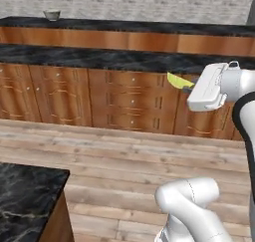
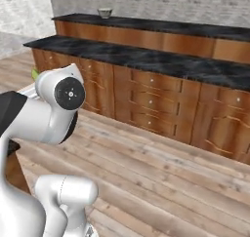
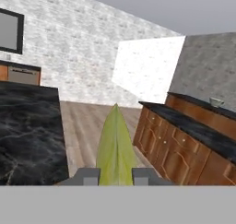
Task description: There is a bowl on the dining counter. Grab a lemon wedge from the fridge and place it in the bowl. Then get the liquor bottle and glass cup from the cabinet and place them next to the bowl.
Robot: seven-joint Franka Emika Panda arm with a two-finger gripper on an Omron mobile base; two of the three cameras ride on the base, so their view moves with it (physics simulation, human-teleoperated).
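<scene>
Evidently light, soft and slippery, the lemon wedge sat pinched at its thick base between the nearly closed fingers, tip protruding.

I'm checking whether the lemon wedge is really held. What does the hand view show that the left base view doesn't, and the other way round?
Hand view: the lemon wedge clamped between both fingertips of the pincer, plus a dark frame on the brick wall.

Left base view: the white hand from the side.

Both: the wedge, the bowl on the upper counter, the plank floor, and the wooden cabinets.
</scene>
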